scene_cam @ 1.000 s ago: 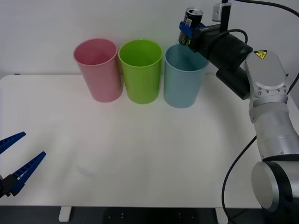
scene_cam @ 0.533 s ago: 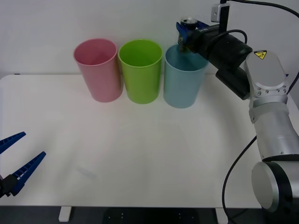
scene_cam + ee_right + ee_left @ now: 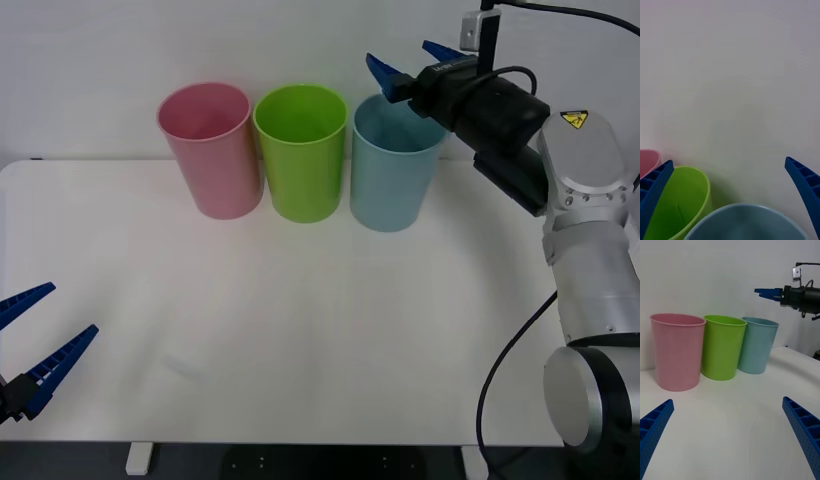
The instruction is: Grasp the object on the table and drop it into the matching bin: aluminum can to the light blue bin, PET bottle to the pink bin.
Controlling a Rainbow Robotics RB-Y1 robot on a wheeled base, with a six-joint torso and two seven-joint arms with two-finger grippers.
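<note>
Fingers spread and empty, the right gripper hovers above the light blue bin at one o'clock, the can presumably inside; best lift straight up, clear of the rim.

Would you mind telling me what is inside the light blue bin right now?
The light blue bin shows bare inner wall near its rim; its bottom is hidden. The right gripper hangs open above it.

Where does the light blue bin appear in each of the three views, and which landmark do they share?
Front view: light blue bin, rightmost of three, under the open right end effector.
Right wrist view: its rim between the blue fingers.
Left wrist view, farthest in the row.
Shared landmark: the lime green bin beside it.
</note>
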